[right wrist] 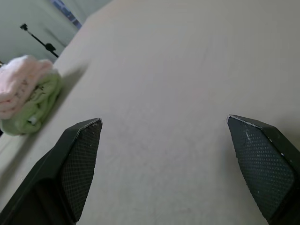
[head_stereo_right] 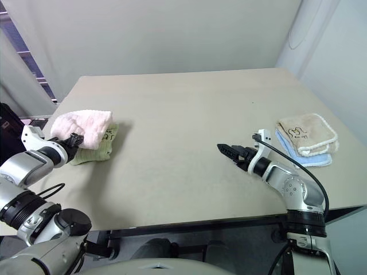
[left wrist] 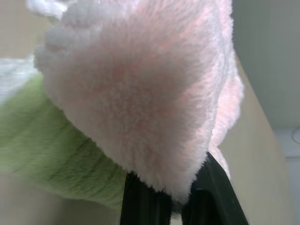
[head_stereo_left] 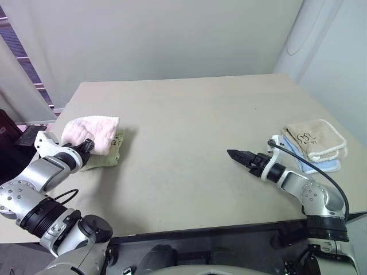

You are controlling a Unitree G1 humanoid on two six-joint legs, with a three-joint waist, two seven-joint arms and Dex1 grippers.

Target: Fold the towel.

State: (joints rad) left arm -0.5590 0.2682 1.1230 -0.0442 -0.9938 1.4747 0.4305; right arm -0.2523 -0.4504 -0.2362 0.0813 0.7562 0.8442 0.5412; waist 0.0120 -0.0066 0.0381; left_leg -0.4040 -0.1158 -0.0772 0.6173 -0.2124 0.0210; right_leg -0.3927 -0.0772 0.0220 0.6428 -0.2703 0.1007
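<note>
Right gripper (head_stereo_left: 234, 154) held low over the bare table (head_stereo_left: 189, 126), fingers spread wide, nothing between them; left gripper (head_stereo_left: 88, 144) at the table's left edge, fingers closed on the towel (head_stereo_left: 92, 130), folded pink, laid atop a green towel (head_stereo_left: 106, 157); beige towel (head_stereo_left: 314, 139) stacked on a blue towel (head_stereo_left: 328, 166) at the right edge

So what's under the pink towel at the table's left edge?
The pink towel lies folded on a light green towel, which rests on the table. Most of the green one is covered, so its folds can't be judged.
</note>
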